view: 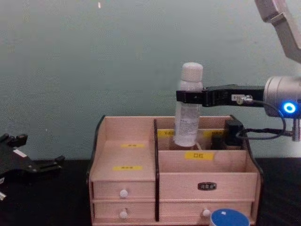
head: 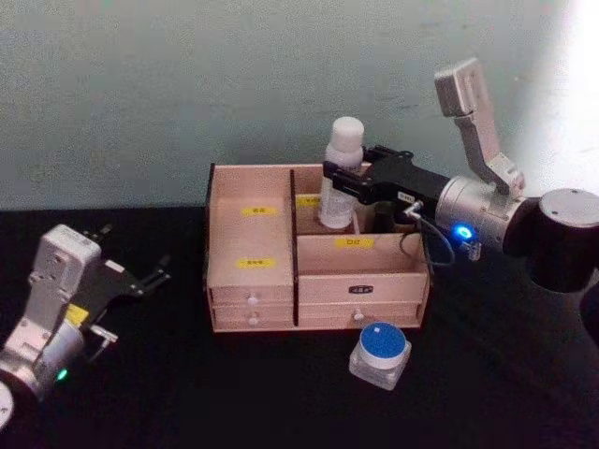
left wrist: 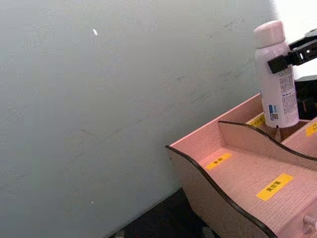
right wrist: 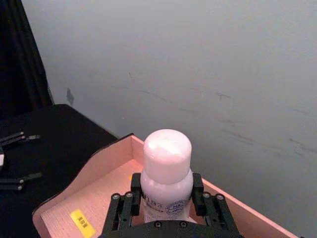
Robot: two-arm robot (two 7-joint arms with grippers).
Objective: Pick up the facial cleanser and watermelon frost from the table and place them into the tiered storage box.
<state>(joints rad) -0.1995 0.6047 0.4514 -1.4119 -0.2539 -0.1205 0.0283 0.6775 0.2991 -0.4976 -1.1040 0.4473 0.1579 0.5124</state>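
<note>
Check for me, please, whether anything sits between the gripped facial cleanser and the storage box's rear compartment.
Nothing visible does. The right gripper holds the facial cleanser upright, its base already below the rim of the tiered storage box's rear compartment.

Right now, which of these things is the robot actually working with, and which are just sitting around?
In the job: tall slim white bottle, gripped by the right hand; pale pink wooden drawer box.
Just there: left hand, idle at left; squat clear jar with blue lid; black table.
</note>
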